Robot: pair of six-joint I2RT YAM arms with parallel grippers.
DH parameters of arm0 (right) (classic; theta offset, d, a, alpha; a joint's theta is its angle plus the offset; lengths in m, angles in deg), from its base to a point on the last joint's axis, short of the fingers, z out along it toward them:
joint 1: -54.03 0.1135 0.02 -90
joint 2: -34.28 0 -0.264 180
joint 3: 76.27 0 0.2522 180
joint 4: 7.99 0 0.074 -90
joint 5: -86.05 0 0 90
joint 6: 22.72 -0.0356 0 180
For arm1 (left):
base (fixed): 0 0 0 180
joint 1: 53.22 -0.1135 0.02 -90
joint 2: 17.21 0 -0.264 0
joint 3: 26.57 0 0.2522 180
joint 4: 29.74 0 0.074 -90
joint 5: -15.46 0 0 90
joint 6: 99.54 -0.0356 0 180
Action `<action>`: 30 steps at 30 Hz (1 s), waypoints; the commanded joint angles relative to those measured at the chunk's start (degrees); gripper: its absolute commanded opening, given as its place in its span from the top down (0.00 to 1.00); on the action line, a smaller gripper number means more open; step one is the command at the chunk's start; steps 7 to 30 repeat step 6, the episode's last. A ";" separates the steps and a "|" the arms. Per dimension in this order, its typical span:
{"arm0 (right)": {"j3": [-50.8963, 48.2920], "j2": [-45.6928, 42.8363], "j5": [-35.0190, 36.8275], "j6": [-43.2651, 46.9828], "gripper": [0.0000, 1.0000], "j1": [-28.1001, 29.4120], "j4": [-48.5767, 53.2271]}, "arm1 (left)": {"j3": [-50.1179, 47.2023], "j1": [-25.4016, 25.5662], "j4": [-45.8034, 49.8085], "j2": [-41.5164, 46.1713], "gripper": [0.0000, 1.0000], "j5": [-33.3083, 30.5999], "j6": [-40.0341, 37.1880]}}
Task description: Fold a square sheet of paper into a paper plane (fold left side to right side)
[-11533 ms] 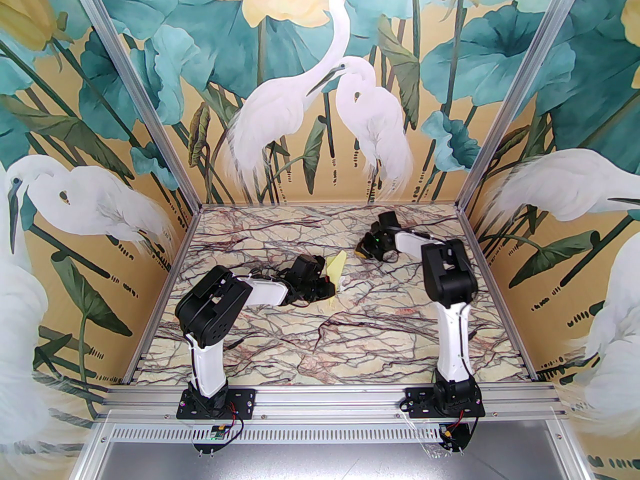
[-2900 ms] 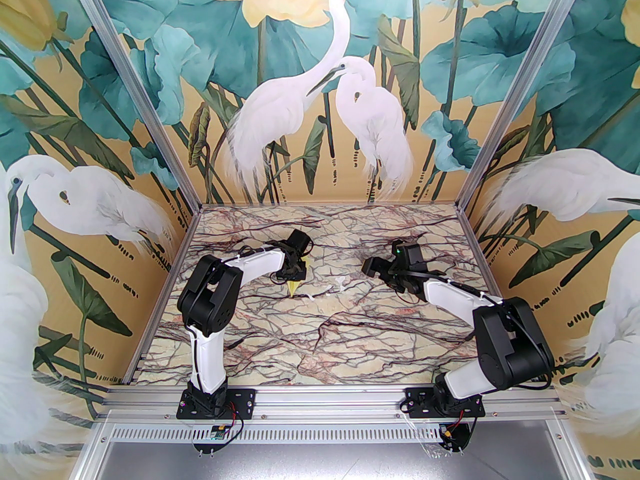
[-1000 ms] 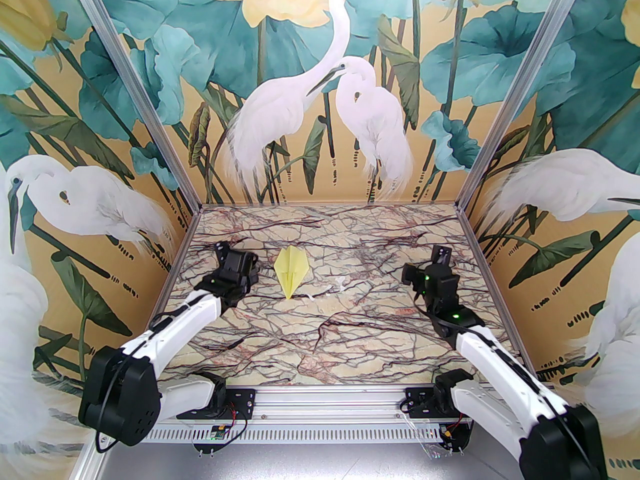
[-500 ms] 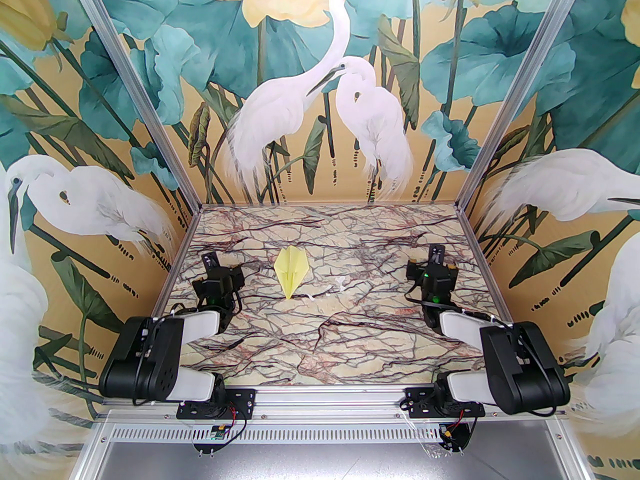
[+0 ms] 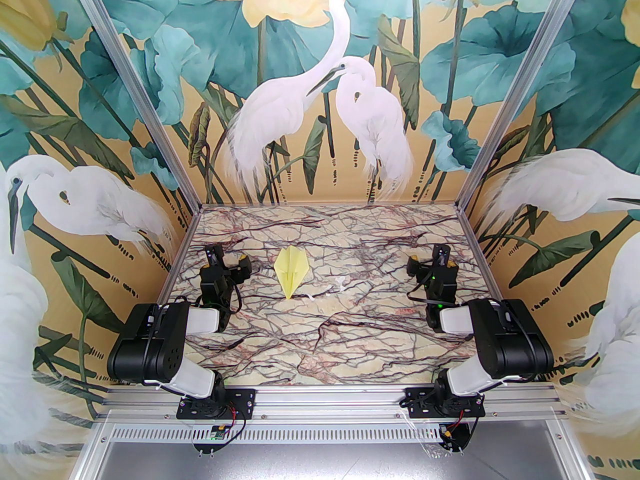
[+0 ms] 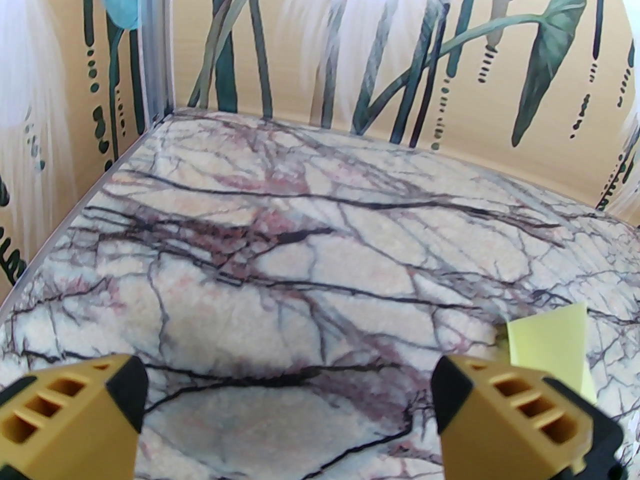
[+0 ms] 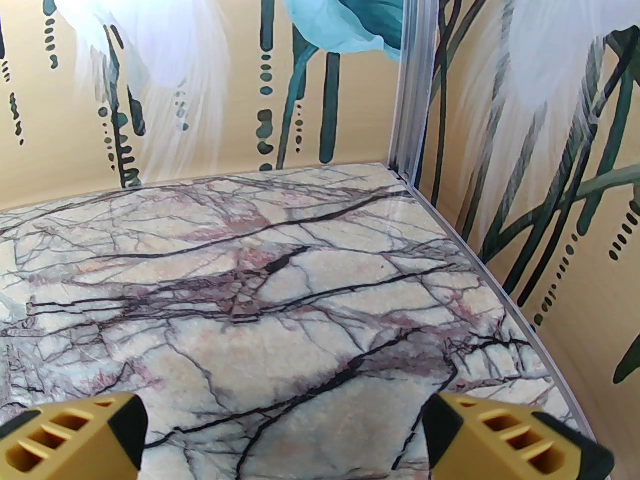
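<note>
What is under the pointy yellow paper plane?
The pale yellow folded paper plane lies on the veined marble-pattern table. The patch right beneath it is covered by the paper, so I cannot see it.

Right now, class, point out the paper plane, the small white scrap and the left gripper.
paper plane [image 5: 291, 273]: top external view, on its centre ridge.
small white scrap [image 5: 340, 282]: top external view, on its middle.
left gripper [image 6: 287, 385]: left wrist view, midway between its open jaws.

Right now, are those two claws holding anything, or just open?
Left gripper: open, holding nothing.
Right gripper: open, holding nothing.
</note>
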 commanded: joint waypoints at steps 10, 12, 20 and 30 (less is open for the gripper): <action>1.22 -0.28 -0.36 -0.19 0.01 0.30 1.06 | -0.56 -0.32 -2.23 -0.35 0.01 1.53 -1.14; 1.22 -0.28 -0.36 -0.19 0.01 0.30 1.06 | -0.56 -0.32 -2.23 -0.35 0.01 1.53 -1.14; 1.22 -0.28 -0.36 -0.19 0.01 0.30 1.06 | -0.56 -0.32 -2.23 -0.35 0.01 1.53 -1.14; 1.22 -0.28 -0.36 -0.19 0.01 0.30 1.06 | -0.56 -0.32 -2.23 -0.35 0.01 1.53 -1.14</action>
